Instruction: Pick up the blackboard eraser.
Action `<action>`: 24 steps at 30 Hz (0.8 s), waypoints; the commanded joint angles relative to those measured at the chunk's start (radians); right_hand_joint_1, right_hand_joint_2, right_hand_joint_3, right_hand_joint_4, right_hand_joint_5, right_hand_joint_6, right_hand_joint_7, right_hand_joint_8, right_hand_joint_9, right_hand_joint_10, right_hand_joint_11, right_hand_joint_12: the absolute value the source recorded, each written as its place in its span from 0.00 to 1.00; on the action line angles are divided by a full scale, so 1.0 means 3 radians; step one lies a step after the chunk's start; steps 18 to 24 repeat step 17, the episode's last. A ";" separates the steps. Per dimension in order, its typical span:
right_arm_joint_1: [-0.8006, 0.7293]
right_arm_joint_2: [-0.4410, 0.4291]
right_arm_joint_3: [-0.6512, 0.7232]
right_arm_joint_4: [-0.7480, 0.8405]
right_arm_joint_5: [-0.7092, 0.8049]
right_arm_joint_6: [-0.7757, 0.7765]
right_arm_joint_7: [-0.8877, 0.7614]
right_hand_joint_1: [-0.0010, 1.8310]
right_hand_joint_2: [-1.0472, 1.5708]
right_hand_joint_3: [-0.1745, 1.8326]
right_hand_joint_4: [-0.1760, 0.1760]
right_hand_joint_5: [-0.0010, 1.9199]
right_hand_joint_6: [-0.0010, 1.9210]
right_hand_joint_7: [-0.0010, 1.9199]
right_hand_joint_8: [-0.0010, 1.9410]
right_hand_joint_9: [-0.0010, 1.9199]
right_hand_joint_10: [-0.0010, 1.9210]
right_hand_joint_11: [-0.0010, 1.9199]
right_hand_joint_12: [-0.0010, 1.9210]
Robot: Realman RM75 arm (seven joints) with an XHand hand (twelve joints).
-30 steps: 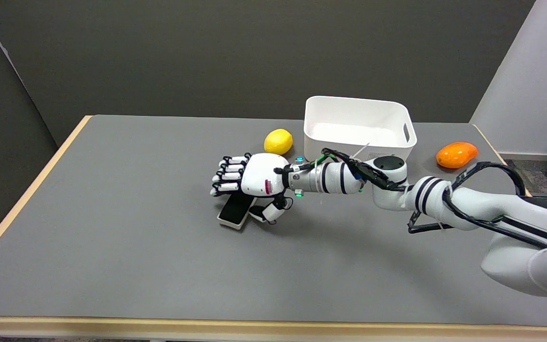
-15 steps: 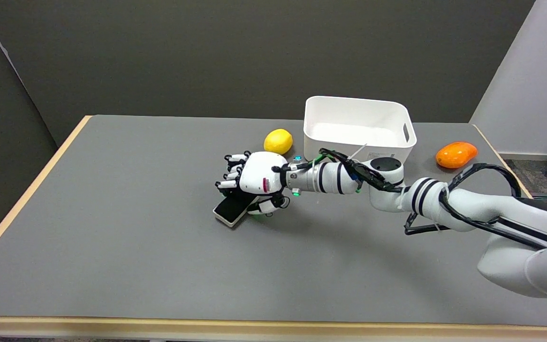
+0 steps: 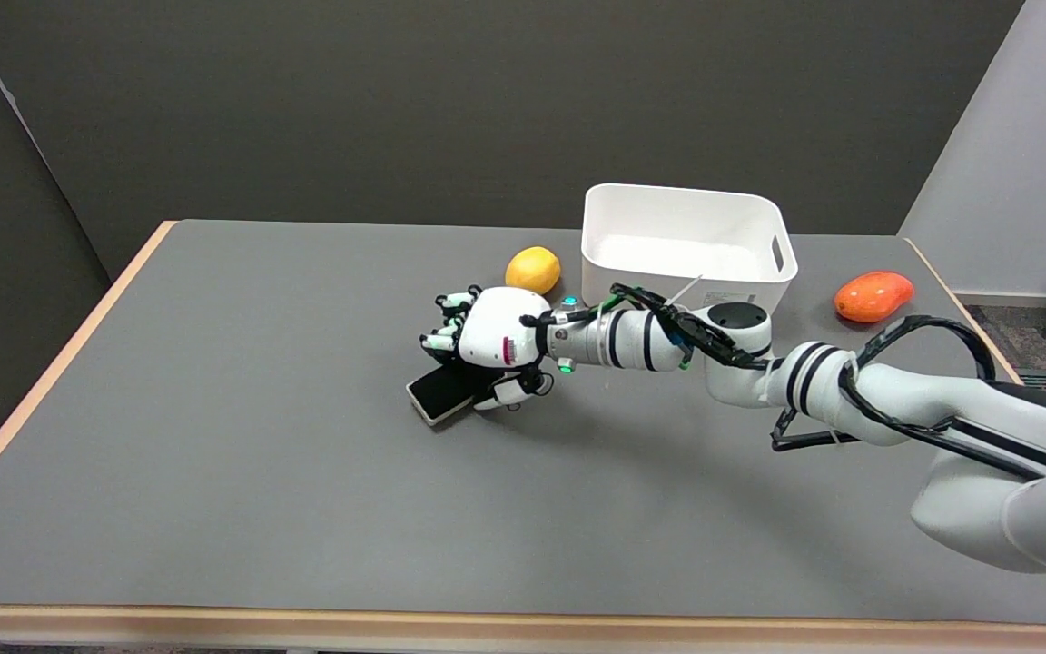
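Right hand [image 3: 489,341] curls round the flat black, white-edged blackboard eraser [image 3: 442,392]; smooth yellow lemon [image 3: 532,270] and white plastic bin [image 3: 685,243] sit just beyond.

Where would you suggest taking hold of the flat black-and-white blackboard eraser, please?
Across its two long sides, coming from above. The flat black-and-white blackboard eraser is low and narrow, lying on the grey table; the robot hand already closes over its far end like this.
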 commanded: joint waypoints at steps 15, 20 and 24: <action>-0.0446 0.0495 0.2378 0.1334 -0.0951 -0.1054 -0.0159 0.62 0.86 0.19 0.24 0.27 0.83 0.41 0.74 0.35 0.66 0.11 0.62; -0.0387 0.0495 0.2446 0.1209 -0.0970 -0.1159 -0.0159 0.62 0.86 0.19 0.23 0.27 0.83 0.41 0.74 0.35 0.66 0.11 0.62; -0.0387 0.0495 0.2446 0.1209 -0.0970 -0.1159 -0.0159 0.62 0.86 0.19 0.23 0.27 0.83 0.41 0.74 0.35 0.66 0.11 0.62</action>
